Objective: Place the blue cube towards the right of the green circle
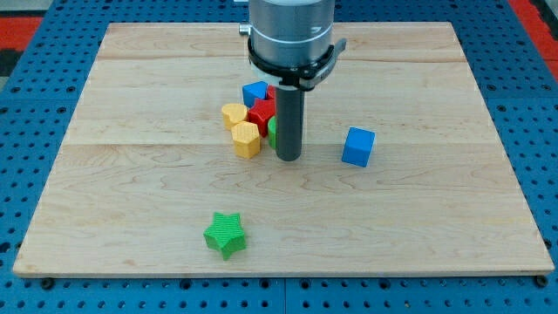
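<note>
Pale wooden board (131, 201), plank seams running left-right across the upper half, even overhead-looking light with soft shadows. It sits on a blue pegboard surface (26, 113) with a regular hole grid. Red patches at both top corners (17, 26).

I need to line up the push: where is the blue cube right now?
The blue cube sits alone right of the view's centre, right of my tip and apart from it and the cluster holding the green circle.

bench (418, 218): pale wood, smooth, matt | green star (226, 235): ridged plastic | blue cube (357, 146): matt plastic | my rod (289, 122): dark, dull | collar (290, 30): grey metal, satin
</note>
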